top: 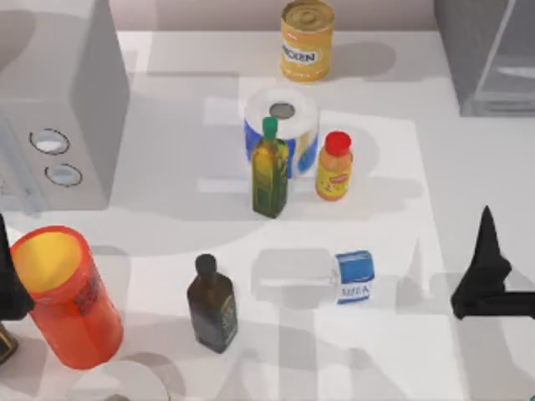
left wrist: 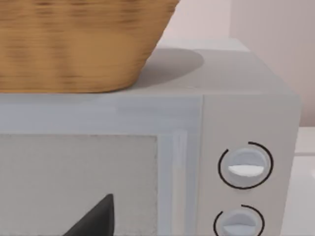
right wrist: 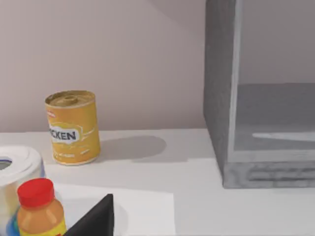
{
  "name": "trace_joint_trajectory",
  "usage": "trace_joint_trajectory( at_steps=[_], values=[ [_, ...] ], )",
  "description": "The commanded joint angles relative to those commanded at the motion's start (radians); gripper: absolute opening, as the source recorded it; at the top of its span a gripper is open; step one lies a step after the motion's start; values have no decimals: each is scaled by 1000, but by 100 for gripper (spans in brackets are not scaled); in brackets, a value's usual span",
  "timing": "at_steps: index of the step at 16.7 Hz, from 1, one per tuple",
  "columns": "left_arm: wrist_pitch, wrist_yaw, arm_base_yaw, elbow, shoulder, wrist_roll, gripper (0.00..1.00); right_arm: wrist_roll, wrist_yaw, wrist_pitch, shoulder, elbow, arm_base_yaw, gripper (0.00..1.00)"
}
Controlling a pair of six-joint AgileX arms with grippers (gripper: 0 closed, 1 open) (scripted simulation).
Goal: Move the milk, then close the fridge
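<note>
The milk (top: pixel 354 278), a small white carton with a blue top, sits on the white table right of centre. My right gripper (top: pixel 487 251) hangs to the right of it, well apart from it. The fridge (top: pixel 489 58) is the big grey cabinet at the far right corner. In the right wrist view the fridge (right wrist: pixel 219 98) stands open, with its bare inside showing. My left gripper (top: pixel 10 288) is parked at the table's left edge, beside an orange cup (top: pixel 63 292).
A grey box with two dials (top: pixel 58 100) fills the far left, with a wicker basket (left wrist: pixel 74 44) on top. Mid-table stand a green bottle (top: pixel 270 171), a paper roll (top: pixel 284 117), an orange bottle (top: pixel 333 167), a dark bottle (top: pixel 211 305) and, farther back, a yellow can (top: pixel 307 38).
</note>
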Motion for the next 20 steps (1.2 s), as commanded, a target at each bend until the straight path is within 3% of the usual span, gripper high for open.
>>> trace_joint_trajectory(
  at_steps=[12, 16, 20],
  values=[
    [0, 0, 0, 0, 0, 0, 100, 156, 31, 706, 1019, 232, 174, 100],
    [0, 0, 0, 0, 0, 0, 100, 141, 29, 844, 1262, 263, 191, 100],
    [0, 0, 0, 0, 0, 0, 100, 124, 32, 879, 1336, 267, 190, 100]
  ],
)
